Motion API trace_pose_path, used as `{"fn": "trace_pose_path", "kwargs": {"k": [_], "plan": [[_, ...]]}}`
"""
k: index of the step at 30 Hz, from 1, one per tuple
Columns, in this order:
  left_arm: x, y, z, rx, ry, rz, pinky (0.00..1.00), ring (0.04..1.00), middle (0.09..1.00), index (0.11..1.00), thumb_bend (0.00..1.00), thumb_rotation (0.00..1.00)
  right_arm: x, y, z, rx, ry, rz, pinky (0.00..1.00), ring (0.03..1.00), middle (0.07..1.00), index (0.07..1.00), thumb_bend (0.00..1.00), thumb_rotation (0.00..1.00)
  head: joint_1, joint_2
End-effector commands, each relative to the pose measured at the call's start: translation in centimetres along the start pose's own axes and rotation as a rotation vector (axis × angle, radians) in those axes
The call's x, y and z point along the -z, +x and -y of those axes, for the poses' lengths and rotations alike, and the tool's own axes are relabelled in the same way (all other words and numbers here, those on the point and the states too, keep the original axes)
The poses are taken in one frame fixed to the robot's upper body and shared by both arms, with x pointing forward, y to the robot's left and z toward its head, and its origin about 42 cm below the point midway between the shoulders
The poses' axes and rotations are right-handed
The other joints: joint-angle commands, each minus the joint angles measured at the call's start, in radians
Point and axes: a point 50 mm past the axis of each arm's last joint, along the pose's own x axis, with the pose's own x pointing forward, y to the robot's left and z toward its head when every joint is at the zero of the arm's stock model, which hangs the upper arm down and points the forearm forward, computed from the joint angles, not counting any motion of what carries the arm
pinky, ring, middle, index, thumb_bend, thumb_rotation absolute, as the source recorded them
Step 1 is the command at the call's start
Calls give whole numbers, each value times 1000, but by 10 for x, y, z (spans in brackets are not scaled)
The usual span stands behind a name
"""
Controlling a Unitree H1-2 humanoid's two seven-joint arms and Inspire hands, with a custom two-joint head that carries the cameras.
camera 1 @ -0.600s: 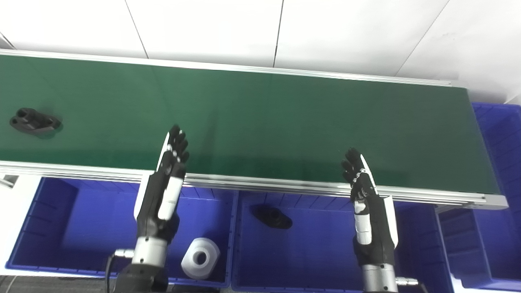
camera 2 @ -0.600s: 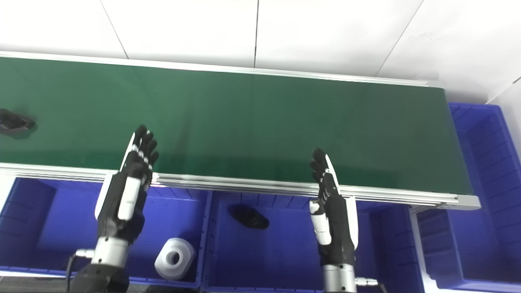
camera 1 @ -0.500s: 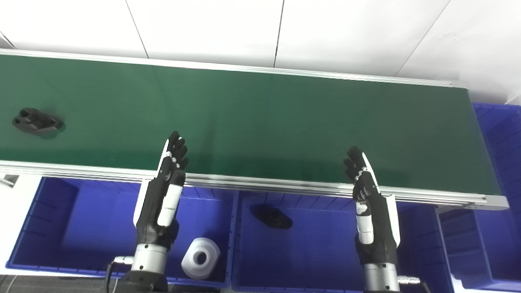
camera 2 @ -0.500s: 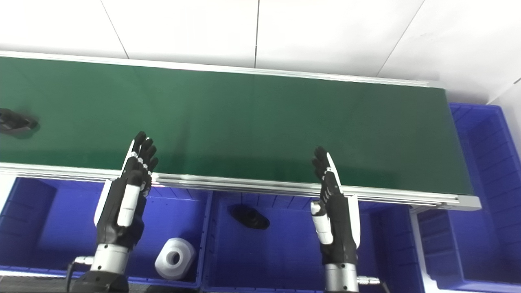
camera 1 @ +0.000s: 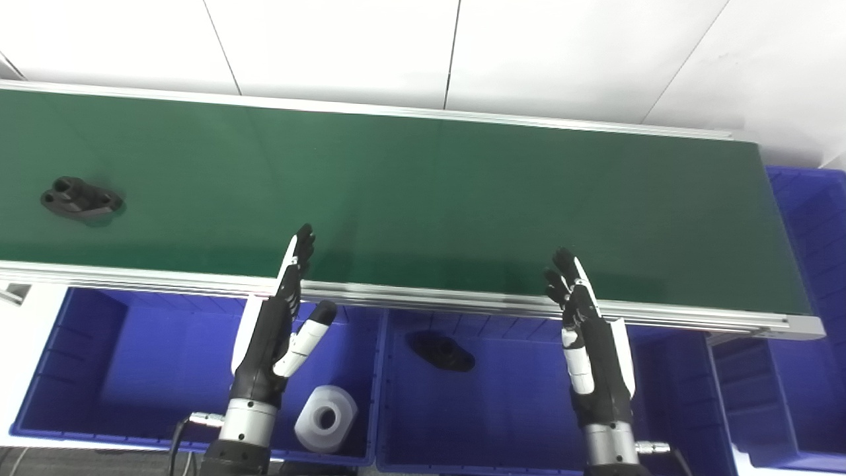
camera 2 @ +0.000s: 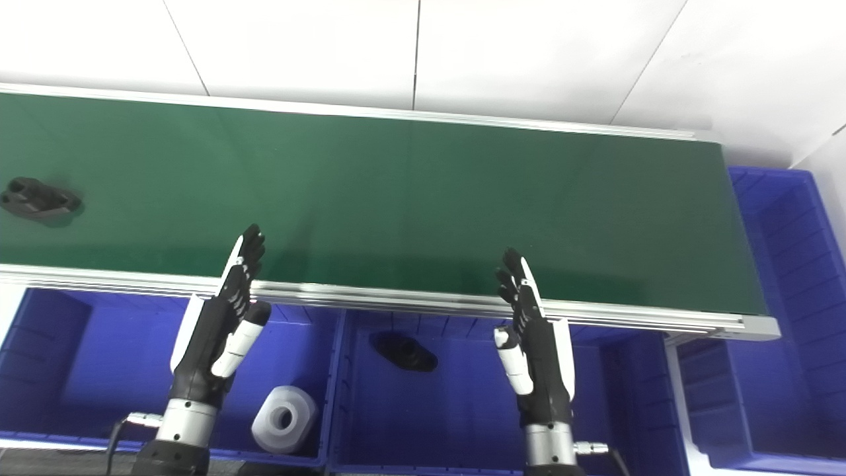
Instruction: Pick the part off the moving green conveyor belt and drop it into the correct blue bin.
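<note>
A black part (camera 1: 82, 198) lies on the green conveyor belt (camera 1: 423, 192) near its left end. My left hand (camera 1: 279, 324) stands open above the left blue bin (camera 1: 99, 370), fingers straight and thumb spread to the right, fingertips over the belt's near rail. It is well right of the part and holds nothing. My right hand (camera 1: 588, 344) is open above the middle blue bin (camera 1: 515, 410), fingers pointing up toward the belt's near edge, also empty.
A white cylindrical part (camera 1: 325, 410) lies in the left bin. Another black part (camera 1: 441, 352) lies in the middle bin. More blue bins stand at the right, one (camera 1: 819, 218) beyond the belt's right end. A white wall (camera 1: 423, 46) rises behind the belt.
The black part has ridden the belt to the right. My left hand spread its thumb. My right hand dropped slightly.
</note>
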Motion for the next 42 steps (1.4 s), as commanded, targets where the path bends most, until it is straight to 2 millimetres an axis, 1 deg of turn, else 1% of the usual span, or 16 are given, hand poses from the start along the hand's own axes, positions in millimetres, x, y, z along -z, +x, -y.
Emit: {"fn": "trace_pose_path", "kwargs": {"k": [1,4,5,7,11,17,22,24,25,31,32,35,36,38,40,42], "plan": [[-10,6,-2,-6,12,57,1000,1000,1000,1000,660,896,-7,3,-1,-11,2,21,902,919,957,957,881,1000,2,5],[-9,15,-1,-6,22,67,1000,1000,1000,1000,669,903,-4,6,-2,-12,7,6,909,923,964,964,897,1000,4,18],[-10,17,-1,-6,26,71,1000,1000,1000,1000,667,906,-4,6,-2,-10,10,1,912,923,966,966,898,1000,5,33],[-11,23,-1,-6,34,76,999,1000,1000,1000,646,913,-5,8,-2,3,20,-8,917,925,972,972,902,1000,2,44],[-15,24,-2,-2,39,81,999,991,1000,1000,633,922,-9,8,-3,22,34,-10,905,927,971,973,915,1000,-6,59],[-17,23,-2,-16,10,59,1000,999,1000,1000,657,914,-13,9,-3,8,35,8,907,922,969,968,912,1000,6,61],[-19,21,0,-17,9,53,1000,995,1000,1000,666,916,-14,9,-2,6,36,7,905,917,966,963,928,1000,1,53],[-21,21,1,-18,0,52,1000,991,1000,1000,681,920,-15,8,-1,11,40,4,897,914,961,961,933,1000,-5,48],[-22,22,1,-18,-6,52,1000,992,1000,1000,706,922,-15,8,-1,13,43,5,896,914,959,959,924,1000,-5,48],[-36,27,7,-1,-44,79,1000,1000,1000,1000,760,926,-27,8,5,32,51,34,892,918,955,957,914,1000,-72,50],[-40,27,7,5,-51,83,1000,1000,1000,1000,762,927,-30,8,6,32,47,43,892,917,956,957,912,1000,-72,50],[-55,32,9,31,-71,128,1000,1000,1000,1000,755,946,-43,5,9,46,36,69,891,913,960,958,898,1000,-119,65],[-61,34,10,49,-84,148,1000,1000,1000,1000,747,946,-48,4,9,53,31,74,890,912,961,959,900,1000,-119,65],[-69,37,14,79,-100,169,1000,1000,1000,1000,741,922,-55,0,9,66,25,78,894,918,965,963,913,1000,-176,75],[-74,40,17,103,-113,171,1000,1000,1000,1000,771,909,-60,-5,8,79,23,81,905,925,969,965,917,1000,-210,81],[-79,42,19,133,-143,166,1000,1000,1000,1000,789,891,-64,-11,6,101,20,78,914,934,974,970,897,1000,-220,84]]}}
